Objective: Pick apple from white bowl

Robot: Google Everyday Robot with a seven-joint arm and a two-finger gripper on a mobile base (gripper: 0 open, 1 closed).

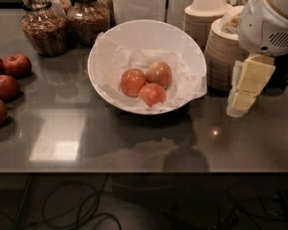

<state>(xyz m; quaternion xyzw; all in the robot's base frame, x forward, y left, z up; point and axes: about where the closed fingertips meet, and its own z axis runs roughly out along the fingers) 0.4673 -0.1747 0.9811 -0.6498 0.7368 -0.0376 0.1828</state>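
Counter (pixel 134 147): dark, polished – we see lamp glare and the bowl's reflection in it.
White bowl (pixel 148 32): smooth, faintly glossy; we cannot tell whether ceramic or plastic.
Lining (pixel 116 61): white paper, crumpled, matt.
Apple (pixel 133 82): smooth red-orange skin with a soft sheen.
Jars (pixel 43 30): clear glass, shiny.
Stacked bowls (pixel 201 25): cream, matt, paper-like.
Gripper (pixel 240 102): at the right edge, well above the counter beside the stacked bowls – pale yellow, matt, plastic-looking.
Arm shell (pixel 270 18): smooth white plastic, as we read it.
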